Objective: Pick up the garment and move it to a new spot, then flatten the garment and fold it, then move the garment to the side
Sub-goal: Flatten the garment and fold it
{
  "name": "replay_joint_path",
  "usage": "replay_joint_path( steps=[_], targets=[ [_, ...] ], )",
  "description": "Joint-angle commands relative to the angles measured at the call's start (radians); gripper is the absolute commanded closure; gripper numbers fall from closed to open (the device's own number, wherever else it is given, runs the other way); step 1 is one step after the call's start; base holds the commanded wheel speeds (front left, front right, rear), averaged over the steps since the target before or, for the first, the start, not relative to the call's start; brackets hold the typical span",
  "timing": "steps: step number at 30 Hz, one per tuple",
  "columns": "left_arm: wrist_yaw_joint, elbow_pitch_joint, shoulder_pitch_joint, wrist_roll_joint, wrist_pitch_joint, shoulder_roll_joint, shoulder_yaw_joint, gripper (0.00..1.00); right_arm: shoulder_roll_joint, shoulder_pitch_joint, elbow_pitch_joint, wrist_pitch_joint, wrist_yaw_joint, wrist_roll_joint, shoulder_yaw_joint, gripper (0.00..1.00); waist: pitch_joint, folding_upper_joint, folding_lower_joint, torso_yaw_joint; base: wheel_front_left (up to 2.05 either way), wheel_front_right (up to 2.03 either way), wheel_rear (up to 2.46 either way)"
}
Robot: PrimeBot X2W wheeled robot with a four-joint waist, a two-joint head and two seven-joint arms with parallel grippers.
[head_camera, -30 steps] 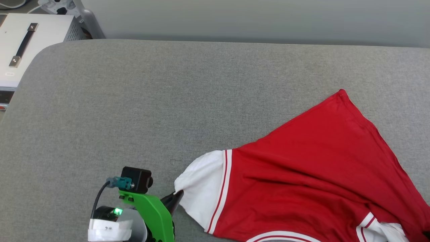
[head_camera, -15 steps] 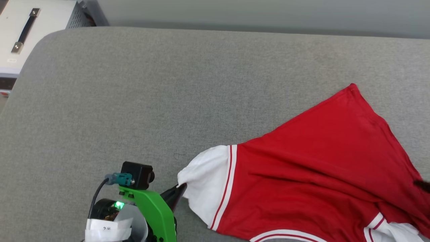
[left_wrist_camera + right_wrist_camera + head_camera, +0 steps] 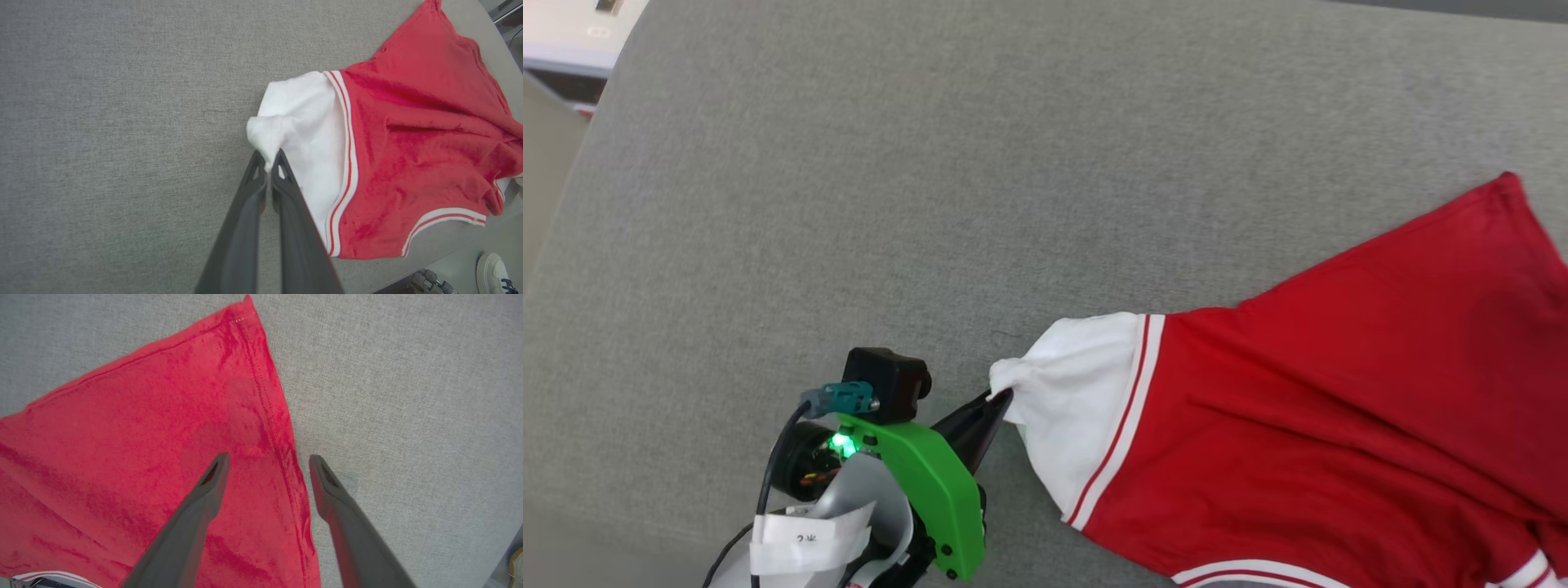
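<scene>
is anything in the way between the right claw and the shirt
Nothing visible. The right claw is open directly over the shirt, its fingers straddling the red side edge on the gray cushion. The left claw is shut on the white sleeve.

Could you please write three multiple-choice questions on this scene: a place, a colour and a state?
1. Where does the left gripper hold the soft bright-red fabric top?
A) red hem corner
B) edge of the white sleeve
C) striped bottom band
2. What colour is the plastic bracket on the left wrist?
A) green
B) blue
C) yellow
3. How is the right gripper?
A) shut on cloth
B) shut, empty
C) open
Answers: 1 B: closed fingers pinch bunched white cloth; 2 A: bright green in the head view; 3 C: fingers apart, one over red cloth, one over the grey upholstered surface.
</scene>
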Motion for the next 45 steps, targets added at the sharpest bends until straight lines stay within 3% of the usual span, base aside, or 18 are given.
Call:
replay_joint_path(
  steps=[1,12,19,21,23,29,45],
  targets=[
    [-0.003,-0.005,-0.021,0.015,-0.007,-0.01,-0.004,1.0,-0.009,-0.03,0.025,0.005,-0.001,-0.015,0.007,0.0,0.072,0.0,0.0,0.068,0.0,0.0,0.0],
    [-0.018,0.001,-0.051,0.029,-0.031,-0.038,-0.019,1.0,-0.016,-0.139,0.184,-0.039,-0.001,-0.075,0.044,0.0,0.14,0.0,0.0,0.129,0.0,0.0,0.0],
    [-0.024,0.012,-0.05,0.026,-0.04,-0.043,-0.024,1.0,-0.048,-0.106,0.223,-0.037,-0.001,-0.075,0.115,0.0,0.15,0.0,0.0,0.147,0.0,0.0,0.0],
    [-0.026,0.015,-0.05,0.024,-0.042,-0.044,-0.025,1.0,-0.047,-0.092,0.232,-0.027,-0.001,-0.064,0.118,0.59,0.15,0.0,0.0,0.149,0.0,0.0,0.0],
    [-0.027,0.019,-0.051,0.022,-0.043,-0.044,-0.025,1.0,-0.05,-0.081,0.234,-0.028,-0.001,-0.06,0.123,1.0,0.15,0.0,0.0,0.151,0.0,0.0,0.0],
    [-0.027,0.035,-0.051,0.013,-0.048,-0.042,-0.017,1.0,-0.049,-0.089,0.234,-0.12,-0.001,-0.048,0.142,1.0,0.125,0.0,0.0,0.139,0.0,0.0,0.0],
    [0.004,0.052,-0.026,0.013,-0.091,-0.005,0.035,1.0,-0.059,-0.123,0.289,-0.555,-0.001,0.018,0.233,1.0,-0.07,0.0,0.0,0.016,0.0,0.0,0.0]
  ],
)
